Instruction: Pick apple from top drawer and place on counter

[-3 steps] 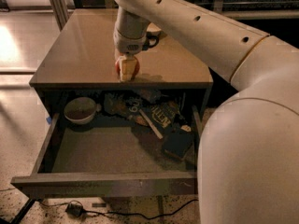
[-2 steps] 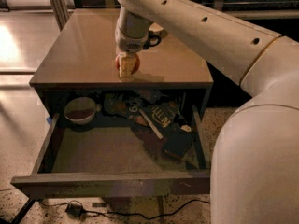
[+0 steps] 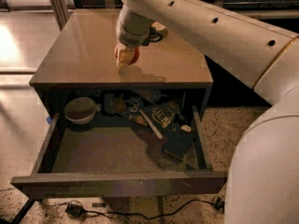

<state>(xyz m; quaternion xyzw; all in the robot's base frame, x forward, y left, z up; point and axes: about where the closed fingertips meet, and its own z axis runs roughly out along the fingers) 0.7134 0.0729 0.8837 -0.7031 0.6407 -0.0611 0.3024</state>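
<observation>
The apple (image 3: 132, 55) is a small red-orange fruit held just above the tan counter (image 3: 84, 55), near its middle front. My gripper (image 3: 125, 57) points down over the counter and is shut on the apple, its pale fingers (image 3: 123, 56) covering the fruit's middle. A shadow lies on the counter right under it. Below, the top drawer (image 3: 117, 183) stands pulled out wide, dark grey-green, with its flat front panel toward the camera.
A white bowl (image 3: 80, 110) sits in the drawer's back left corner. Dark packets and a stick-like item (image 3: 161, 120) clutter the back right. A cable (image 3: 140, 213) runs on the speckled floor under the drawer. My white arm (image 3: 261, 125) fills the right side.
The gripper with the apple has shifted slightly farther over the counter, away from its front edge. The drawer and its contents have not moved.
</observation>
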